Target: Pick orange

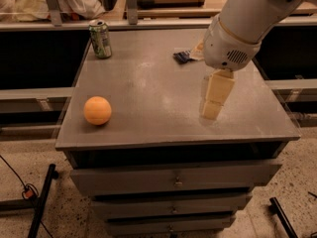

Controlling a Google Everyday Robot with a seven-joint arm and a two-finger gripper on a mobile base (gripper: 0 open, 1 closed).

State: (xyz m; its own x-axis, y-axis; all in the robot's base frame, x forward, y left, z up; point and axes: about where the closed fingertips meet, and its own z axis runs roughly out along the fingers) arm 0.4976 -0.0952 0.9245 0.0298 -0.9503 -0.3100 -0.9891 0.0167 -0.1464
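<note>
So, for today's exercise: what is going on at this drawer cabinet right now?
A robot arm reaches in over the cabinet top. Its gripper hangs well above the right side of the top. The orange sits apart from it near the front left edge, not yet picked. A green-and-white can stands at the back left corner, and a dark packet lies at the back, partly behind the arm.

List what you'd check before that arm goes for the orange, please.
1. The orange in plain view on the cabinet top, front left: ok.
2. The gripper above the orange: not ok; it hangs over the right side, well apart.
3. The can and dark packet off the line between them: ok; both sit at the back.
4. The gripper ready to grasp: cannot tell.
</note>
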